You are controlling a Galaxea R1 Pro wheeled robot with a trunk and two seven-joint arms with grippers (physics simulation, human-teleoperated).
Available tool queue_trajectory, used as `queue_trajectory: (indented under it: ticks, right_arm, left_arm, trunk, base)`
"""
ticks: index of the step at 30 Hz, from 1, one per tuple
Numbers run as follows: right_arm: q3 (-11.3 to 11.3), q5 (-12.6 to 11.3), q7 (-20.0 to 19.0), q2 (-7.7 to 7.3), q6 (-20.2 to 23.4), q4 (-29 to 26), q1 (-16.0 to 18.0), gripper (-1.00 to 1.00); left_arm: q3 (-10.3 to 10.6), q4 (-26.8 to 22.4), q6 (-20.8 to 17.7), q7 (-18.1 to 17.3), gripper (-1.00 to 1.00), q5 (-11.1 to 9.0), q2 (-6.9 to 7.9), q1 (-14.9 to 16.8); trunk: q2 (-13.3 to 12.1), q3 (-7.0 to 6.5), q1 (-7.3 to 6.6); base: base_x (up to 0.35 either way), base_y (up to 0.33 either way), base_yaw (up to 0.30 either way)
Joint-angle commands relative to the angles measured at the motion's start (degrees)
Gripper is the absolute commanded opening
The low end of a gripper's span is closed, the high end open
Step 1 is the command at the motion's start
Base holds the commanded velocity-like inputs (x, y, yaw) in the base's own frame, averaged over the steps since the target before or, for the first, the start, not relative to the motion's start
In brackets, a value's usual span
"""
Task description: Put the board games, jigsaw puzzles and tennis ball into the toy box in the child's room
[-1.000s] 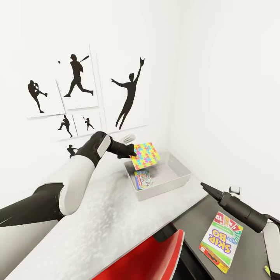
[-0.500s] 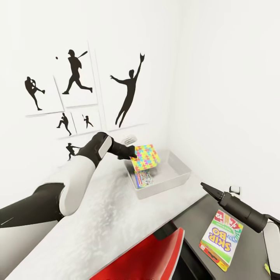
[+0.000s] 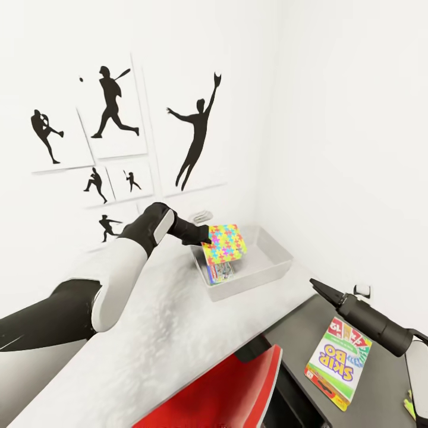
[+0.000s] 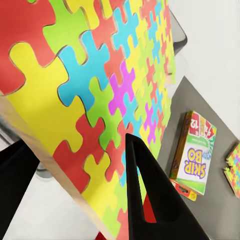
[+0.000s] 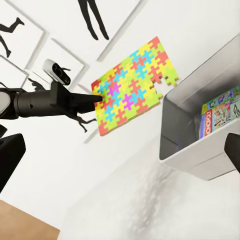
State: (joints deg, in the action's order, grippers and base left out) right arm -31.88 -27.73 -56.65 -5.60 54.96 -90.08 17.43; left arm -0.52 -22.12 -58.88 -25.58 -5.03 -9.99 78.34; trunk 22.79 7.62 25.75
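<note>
Two black fingers of my left gripper are pinched on the edge of the jigsaw puzzle, the flat board of red, yellow, green and blue interlocking pieces; in the left wrist view one finger lies across its face and the other sits behind the near edge, so the grip looks firm. I hold the puzzle tilted in the air above the near-left end of the toy box, the light grey open bin on the pale mottled part of the table. A colourful board game box already stands inside the bin, just below the puzzle. My right gripper hangs over the dark grey part of the table, holding nothing as far as I can judge; whether its jaws are parted I cannot tell. Beneath it lies the Skip-Bo box, well apart from the bin, and a red chair is tucked below the table. I judge this the placing step for the puzzle: next I need to carry it further over the opening, lower it past the rim clear of the game inside, then let go.
</note>
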Motion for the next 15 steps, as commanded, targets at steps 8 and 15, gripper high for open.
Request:
queue_trajectory:
  ticks: [8,15]
  right_arm:
    - [-0.58,-0.29,-0.75,-0.03,0.35,-0.13,0.06,1.00]
    - [-1.94,-0.47,-2.72,-0.03,0.45,-0.34,0.07,1.00]
  left_arm:
    - [-0.01,-0.02,-0.22,-0.08,-1.00,-0.51,-0.01,0.04]
    - [0.12,-0.02,1.04,-2.00,-1.00,-0.51,-0.01,-0.03]
  trunk:
    - [0.13,0.88,0.03]
    - [0.13,1.54,0.03]
  base:
    - [0.000,0.000,0.000]
    - [0.000,0.000,0.000]
